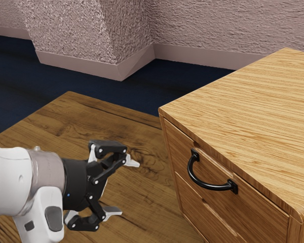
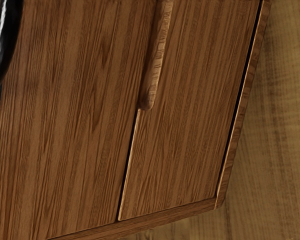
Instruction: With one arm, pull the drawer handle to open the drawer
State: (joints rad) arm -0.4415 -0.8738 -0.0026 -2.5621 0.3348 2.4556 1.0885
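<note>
Exterior view: pincer (image 1: 124,188) is open, nothing between the fingers, which stand one above the other. It hangs over the wooden surface (image 1: 81,121), well apart from the cabinet (image 1: 243,111). The drawer handle (image 1: 211,178) is a black bow on the upper drawer (image 1: 181,147), toward the exterior view's right of the pincer and at about its height. The handle's long axis runs level along the drawer front. My read is that the stacked fingers already suit it, one above the bar and one below. The drawer front looks flush, so it's not opened yet. Next move calls for a straight approach toward the front, then closing on the bar.

Wrist view: the camera faces the cabinet front. The drawer handle (image 2: 4,45) sits right at the frame's edge, not centred, so I'd judge the hand isn't lined up with it yet. This view adds the seam between the two fronts, with a wooden ridge (image 2: 157,55) along it, and the surface (image 2: 285,150) beyond the cabinet's edge. The pincer's opening reads from the exterior view.
</note>
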